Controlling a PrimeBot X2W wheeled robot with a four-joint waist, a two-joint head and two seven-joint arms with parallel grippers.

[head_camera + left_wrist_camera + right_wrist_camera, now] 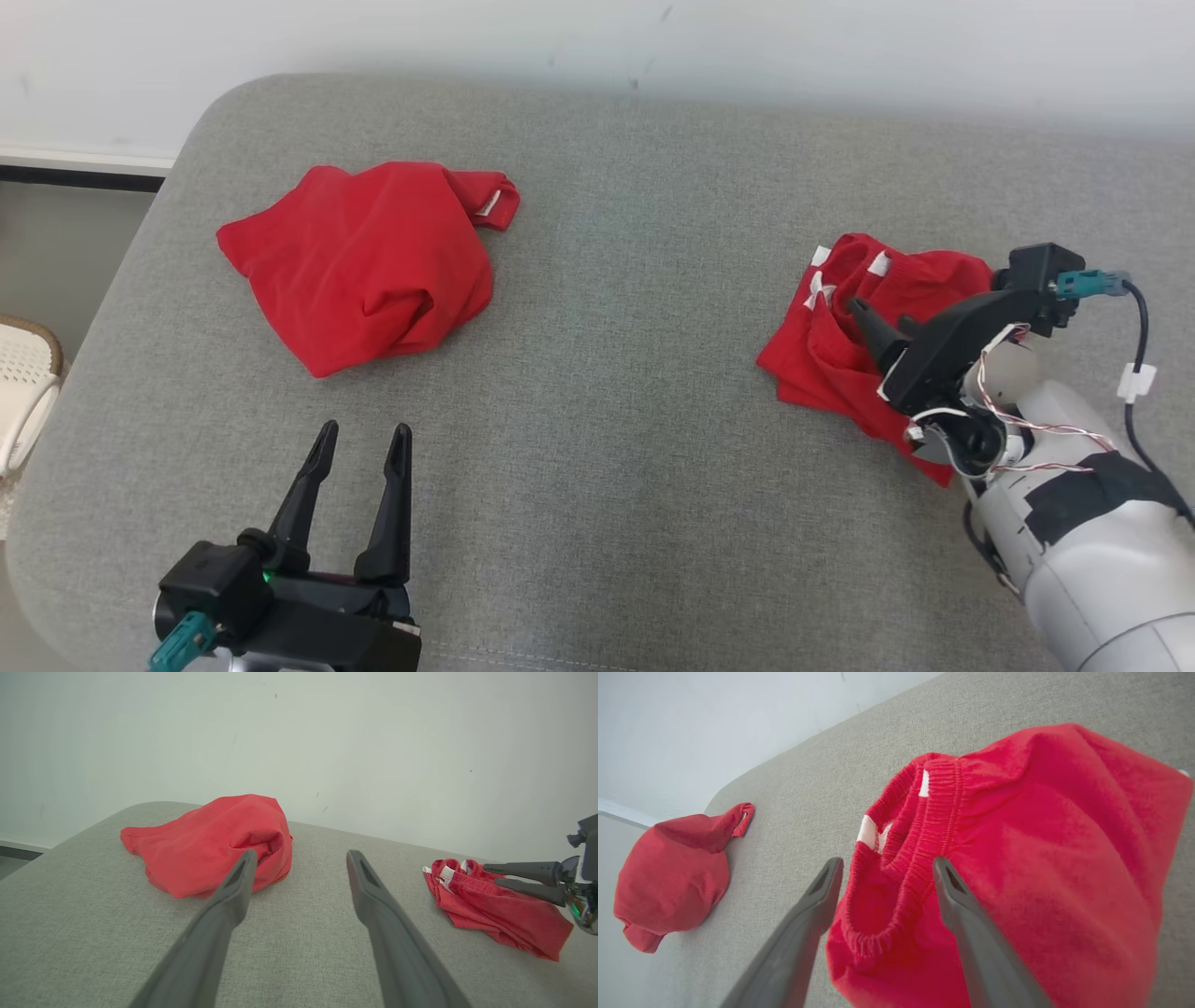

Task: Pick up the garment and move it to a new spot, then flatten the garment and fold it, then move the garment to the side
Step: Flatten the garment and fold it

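Observation:
Two red garments lie on the grey padded surface (616,439). A crumpled red garment (831,359) (495,907) (1045,858) with an elastic waistband and white tags lies at the right. My right gripper (884,320) (490,874) (887,863) is open just over it, its fingers straddling the waistband. A crumpled red garment (364,266) (210,840) (672,877) lies in a heap at the back left. My left gripper (364,431) (301,854) is open and empty near the front edge, pointing toward that heap and well short of it.
A white wall (597,47) runs right behind the padded surface. Past the surface's rounded left edge stands a pale woven basket (23,383) on the floor. Bare grey padding stretches between the two garments.

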